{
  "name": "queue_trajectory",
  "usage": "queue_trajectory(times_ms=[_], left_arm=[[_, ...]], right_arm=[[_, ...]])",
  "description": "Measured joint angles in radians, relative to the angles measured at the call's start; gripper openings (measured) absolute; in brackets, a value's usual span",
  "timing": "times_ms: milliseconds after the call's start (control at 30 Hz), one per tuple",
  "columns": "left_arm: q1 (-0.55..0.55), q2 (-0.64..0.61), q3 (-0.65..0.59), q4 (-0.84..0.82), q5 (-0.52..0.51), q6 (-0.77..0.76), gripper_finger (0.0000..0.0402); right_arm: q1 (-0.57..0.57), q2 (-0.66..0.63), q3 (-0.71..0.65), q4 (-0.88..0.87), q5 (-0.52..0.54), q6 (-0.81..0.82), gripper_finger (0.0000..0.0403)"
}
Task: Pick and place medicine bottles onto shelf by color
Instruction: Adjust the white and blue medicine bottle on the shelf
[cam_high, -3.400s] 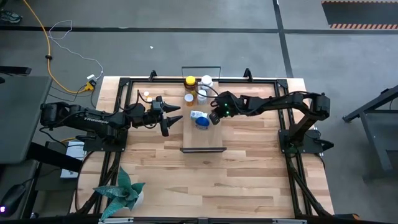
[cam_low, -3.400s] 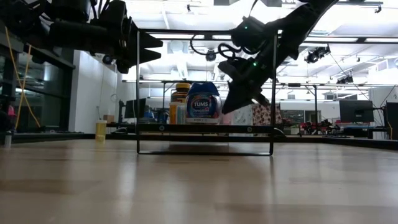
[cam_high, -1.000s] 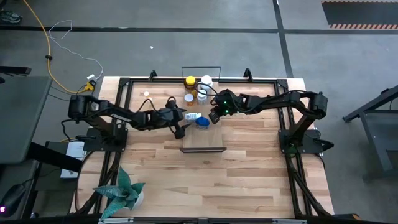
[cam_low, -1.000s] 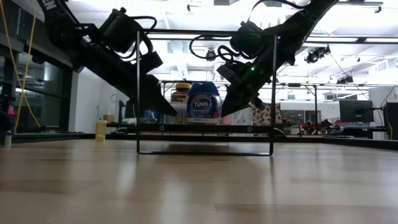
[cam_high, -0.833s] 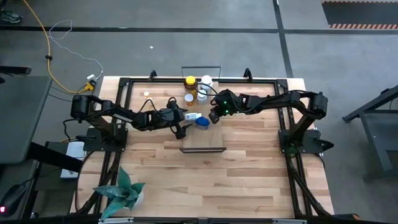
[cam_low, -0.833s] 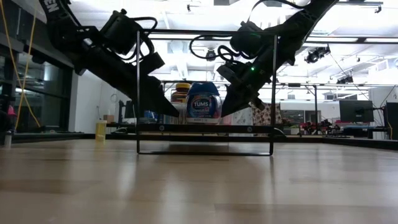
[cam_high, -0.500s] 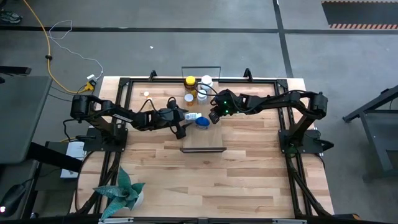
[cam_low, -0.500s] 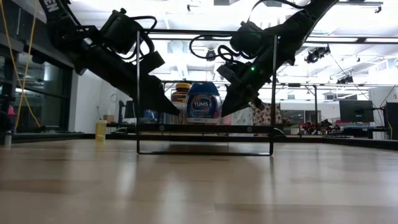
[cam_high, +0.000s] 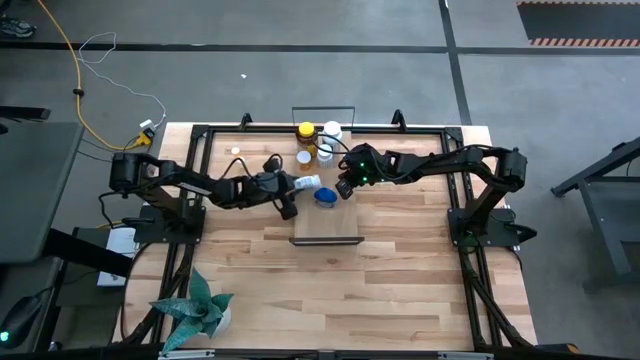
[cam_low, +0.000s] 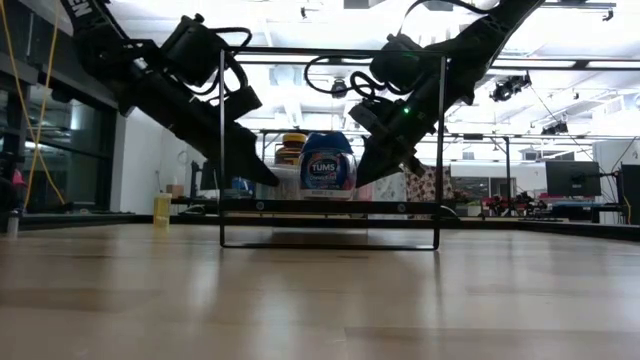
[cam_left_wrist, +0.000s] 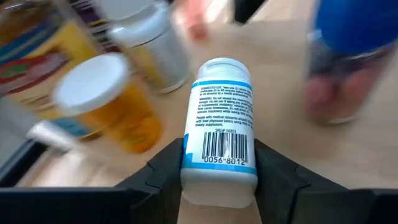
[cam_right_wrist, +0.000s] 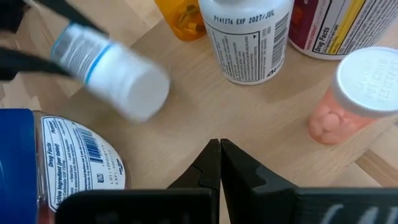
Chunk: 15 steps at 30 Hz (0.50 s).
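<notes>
White bottle (cam_left_wrist: 219, 130) now sits clamped between my left fingers (cam_left_wrist: 163, 163), which just closed; lifting comes next. Right gripper (cam_right_wrist: 220, 163) waits shut.

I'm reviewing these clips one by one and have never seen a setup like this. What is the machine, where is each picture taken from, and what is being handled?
These are two dark robot arms at a light wooden plank table, each ending in a two-finger gripper. One picture looks straight down, one looks level across the tabletop, and one comes from a camera on each wrist. Pill bottles stand on a narrow light-wood shelf with a thin black frame: an amber bottle with a yellow cap, an orange bottle with a white cap and a blue-capped bottle. The left gripper is clamped on a small white bottle with a blue-striped label, held tilted over the shelf. The right gripper hangs beside the blue-capped bottle, fingers shut, holding nothing.
</notes>
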Motion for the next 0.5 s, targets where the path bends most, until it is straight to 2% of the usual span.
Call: queue_trajectory(times_ms=[233,500], left_arm=[[0.004,-0.127,-0.001,-0.152,-0.118,-0.005,0.0147],[-0.047,-0.324,-0.037,-0.172,-0.133,-0.009,0.0137]], right_arm=[[0.0,-0.01,0.0,-0.003,0.093,-0.016,0.0],[0.031,-0.068,-0.001,-0.005,0.211,-0.049,0.0]])
